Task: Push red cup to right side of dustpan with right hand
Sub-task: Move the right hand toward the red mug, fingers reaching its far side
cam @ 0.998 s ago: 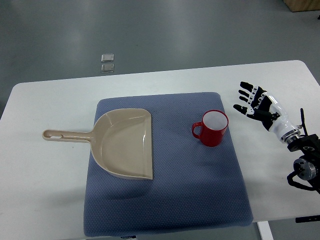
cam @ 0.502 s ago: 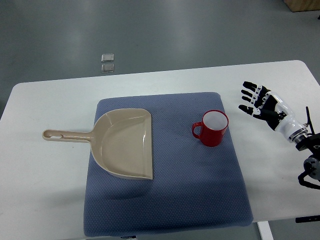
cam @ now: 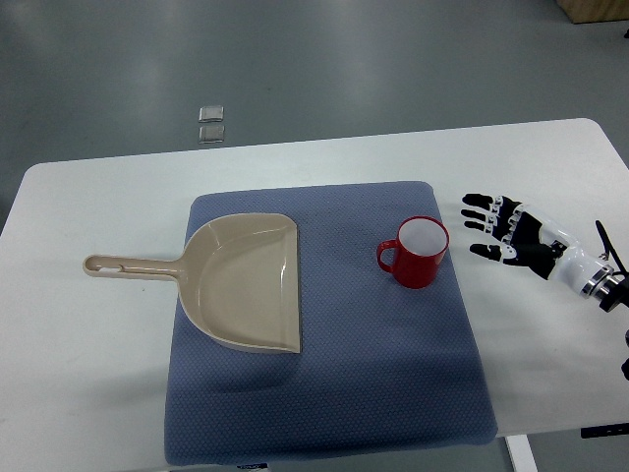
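Observation:
A red cup (cam: 417, 253) with a white inside stands upright on the blue mat (cam: 324, 393), its handle pointing left. A beige dustpan (cam: 236, 279) lies on the mat's left part, its handle sticking out left over the white table (cam: 88, 354). The cup is to the right of the dustpan, with a gap of bare mat between them. My right hand (cam: 494, 229) is over the table just right of the mat. Its black fingers are spread, point left toward the cup, and hold nothing. A small gap separates them from the cup. The left arm is out of view.
The mat covers the table's middle. The table's far edge runs along the top, with grey floor beyond. Two small grey tiles (cam: 210, 123) lie on the floor. Bare table shows right of the mat around my hand.
My right hand has dropped lower in the picture and turned so that its fingers point left at the cup. The cup and the dustpan have not moved.

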Controlling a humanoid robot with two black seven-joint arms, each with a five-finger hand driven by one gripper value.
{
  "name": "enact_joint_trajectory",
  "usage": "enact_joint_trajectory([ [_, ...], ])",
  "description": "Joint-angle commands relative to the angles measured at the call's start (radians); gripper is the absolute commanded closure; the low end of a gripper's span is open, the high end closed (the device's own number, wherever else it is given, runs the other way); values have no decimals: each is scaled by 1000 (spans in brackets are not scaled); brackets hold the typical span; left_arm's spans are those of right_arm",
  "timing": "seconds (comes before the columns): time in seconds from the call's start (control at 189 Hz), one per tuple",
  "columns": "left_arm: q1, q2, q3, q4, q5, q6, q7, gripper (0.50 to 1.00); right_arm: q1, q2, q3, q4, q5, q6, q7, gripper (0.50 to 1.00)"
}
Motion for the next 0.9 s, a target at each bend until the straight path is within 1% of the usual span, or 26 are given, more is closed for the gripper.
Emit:
enact_joint_trajectory([
  [0.0, 0, 0, 0, 1, 0, 0, 0, 500, -2, 9, 8, 1, -23, -14, 0, 587],
  [0.164, 0, 0, 0, -1, 0, 0, 0, 500, 3, 15, 13, 3, -22, -42, 0, 587],
  [0.317, 0, 0, 0, -1, 0, 0, 0, 500, 6, 21, 14, 7, -22, -37, 0, 587],
  [0.729, 0, 0, 0, 1, 0, 0, 0, 500, 3, 25, 2, 70, -23, -25, 0, 587],
  [0.892, 0, 0, 0, -1, 0, 0, 0, 500, 3, 44, -1, 81, -34, -34, 0, 587],
])
